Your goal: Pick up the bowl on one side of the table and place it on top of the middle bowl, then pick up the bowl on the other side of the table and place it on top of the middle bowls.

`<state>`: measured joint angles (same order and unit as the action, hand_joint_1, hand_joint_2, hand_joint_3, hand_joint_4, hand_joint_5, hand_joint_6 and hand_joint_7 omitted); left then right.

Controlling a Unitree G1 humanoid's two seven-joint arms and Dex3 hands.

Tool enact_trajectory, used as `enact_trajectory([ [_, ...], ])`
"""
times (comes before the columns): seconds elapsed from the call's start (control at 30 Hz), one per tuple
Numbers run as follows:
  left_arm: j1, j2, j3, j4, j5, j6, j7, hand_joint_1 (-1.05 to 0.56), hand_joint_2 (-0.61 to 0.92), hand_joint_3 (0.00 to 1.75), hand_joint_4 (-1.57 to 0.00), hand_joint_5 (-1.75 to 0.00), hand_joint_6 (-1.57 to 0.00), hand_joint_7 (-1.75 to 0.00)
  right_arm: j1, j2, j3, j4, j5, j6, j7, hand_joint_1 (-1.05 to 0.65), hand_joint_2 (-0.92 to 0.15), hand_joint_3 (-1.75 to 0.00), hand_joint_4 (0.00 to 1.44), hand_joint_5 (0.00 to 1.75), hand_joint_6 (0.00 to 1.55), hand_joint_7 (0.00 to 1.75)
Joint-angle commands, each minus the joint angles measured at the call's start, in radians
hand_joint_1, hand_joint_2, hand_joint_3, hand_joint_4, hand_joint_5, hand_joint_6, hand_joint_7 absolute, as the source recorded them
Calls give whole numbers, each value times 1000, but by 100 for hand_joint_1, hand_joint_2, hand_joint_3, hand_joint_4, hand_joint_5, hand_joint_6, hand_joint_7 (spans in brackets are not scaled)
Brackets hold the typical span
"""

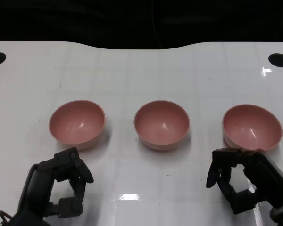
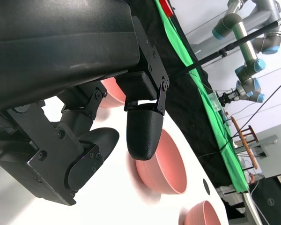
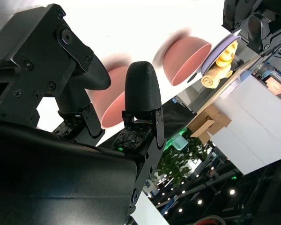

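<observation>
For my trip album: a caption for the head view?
Three pink bowls in a row on a white table; both hands empty.

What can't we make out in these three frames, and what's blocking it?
- Right pink plastic bowl: head view, near rim hidden behind the right hand.
- Left pink bowl: left wrist view, mostly covered by the left hand.
- Nearest pink bowl: right wrist view, partly hidden by the fingers.
- Left hand: head view, cut off by the bottom edge.

Black screwed hands [image 1: 66,181], rounded fingertips [image 2: 143,136]
</observation>
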<state>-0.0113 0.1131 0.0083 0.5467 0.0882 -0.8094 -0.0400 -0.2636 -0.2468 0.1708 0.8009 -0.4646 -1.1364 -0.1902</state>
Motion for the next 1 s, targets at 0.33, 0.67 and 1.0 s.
enact_trajectory([
  [0.33,0,18,7,-1,5,7,0,-1,30,145,-88,-170,-85,-145,-7,-16,-1,4,-5,-3,-11,5,-18,-157,86,167,86,134],
  [0.67,-6,0,22,15,-30,-2,7,1,36,133,-80,-161,-83,-132,-5,-14,0,4,0,-5,-9,4,-18,-158,86,169,86,135],
  [1.0,-5,20,46,20,24,-8,46,-12,90,16,-67,-89,-82,-35,0,-13,1,-5,-2,-9,-12,2,-18,-158,86,170,86,135],
])
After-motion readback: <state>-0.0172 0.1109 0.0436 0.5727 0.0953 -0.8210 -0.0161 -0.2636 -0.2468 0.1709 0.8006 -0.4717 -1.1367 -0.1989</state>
